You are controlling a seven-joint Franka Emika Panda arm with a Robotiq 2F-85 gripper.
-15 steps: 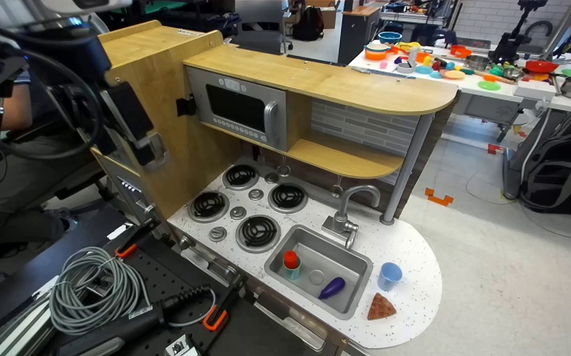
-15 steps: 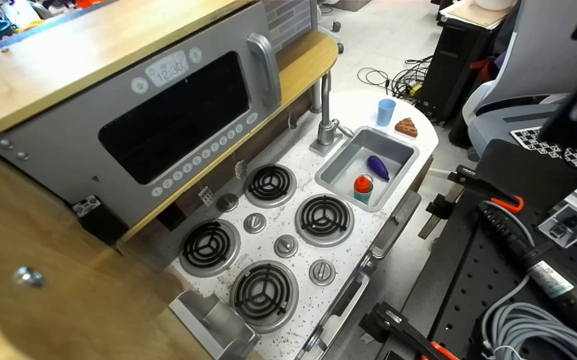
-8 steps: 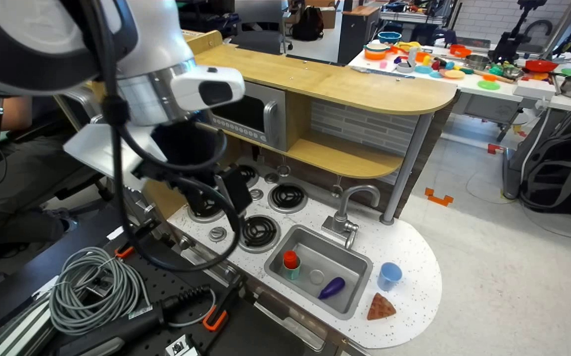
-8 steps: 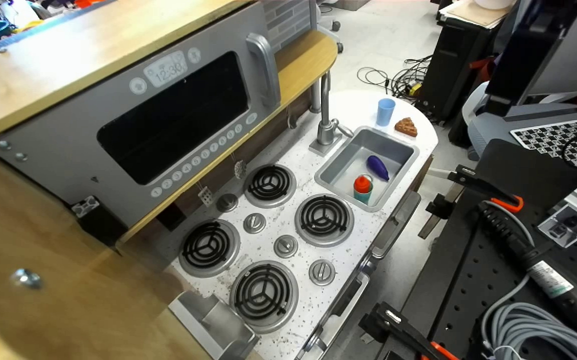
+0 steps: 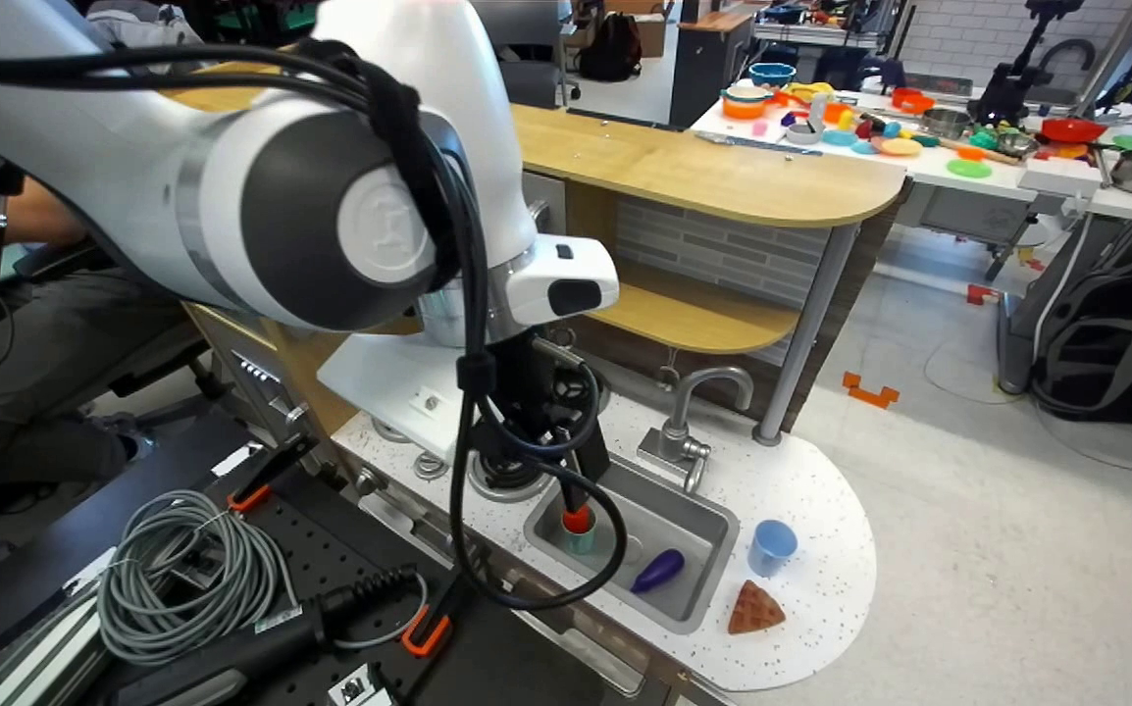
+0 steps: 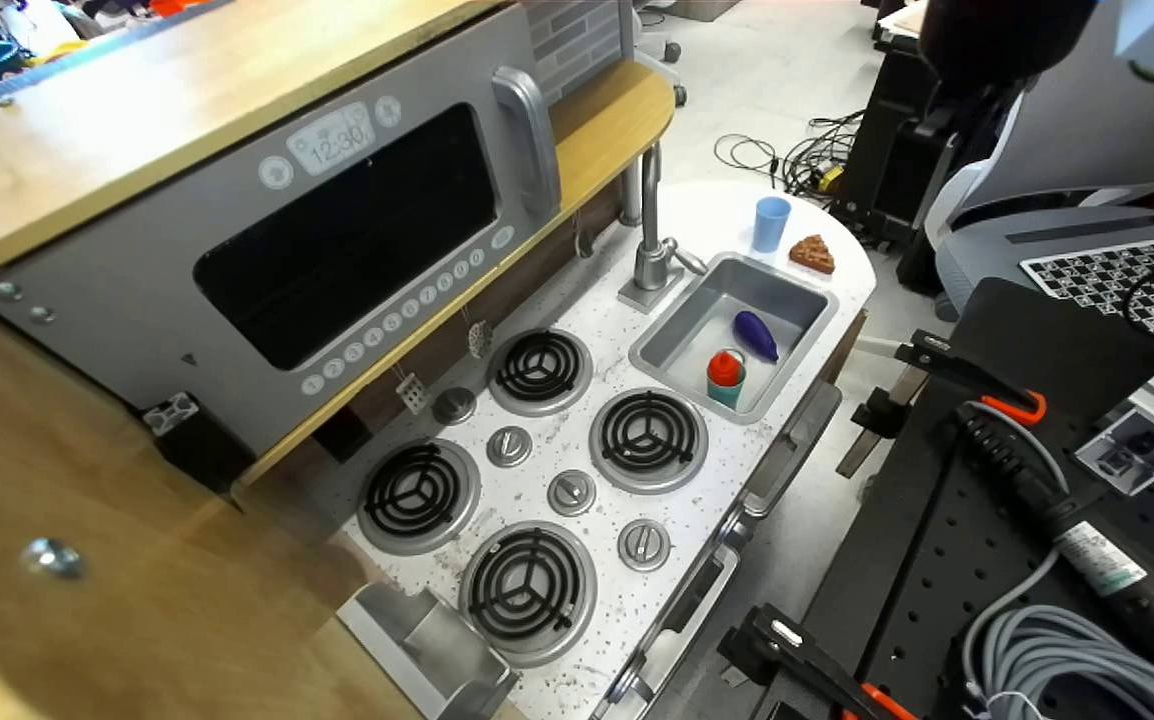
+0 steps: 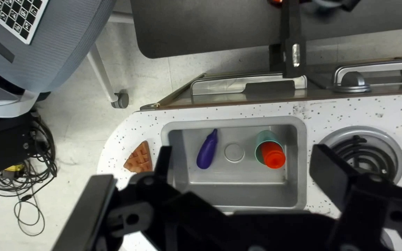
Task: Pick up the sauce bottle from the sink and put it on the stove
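Jaws wide apart, sauce bottle (image 7: 273, 157) in a green cup (image 7: 265, 136)

In the wrist view, the closest thing is your gripper (image 7: 242, 151). Its two jaws are wide apart, and you can see most of the sink (image 7: 234, 123) in the gap between them. In an exterior view, your big white arm (image 5: 331, 221) reaches over the white counter (image 5: 821, 598) with the gripper pointing down.

Below the jaws, the red sauce bottle stands in the green cup, and its top pokes out. The cup is in the sink, near the corner on the side of the stove (image 6: 517, 492). You can see from an exterior view that the gripper is well apart from the bottle.

A purple eggplant (image 7: 207, 150) lies in the sink too, and the round drain (image 7: 234, 152) is between it and the green cup. A silver tap (image 5: 681, 410) curves up beside the sink.

The stove has four round black burners (image 6: 648, 430), and you can see all of them in an exterior view. On the side of the sink away from the stove, a blue cup (image 5: 772, 547) stands on the counter near a brown waffle piece (image 5: 755, 610).

Above the back of the stove is a grey toy microwave (image 6: 347, 235) that says 12:30. Farther off, in an exterior view, a white table (image 5: 1007, 184) has a red pan (image 5: 1074, 130), a green plate (image 5: 969, 170) and a blue bowl (image 5: 772, 75) on it. A black bag (image 5: 1115, 353) is beside the table.
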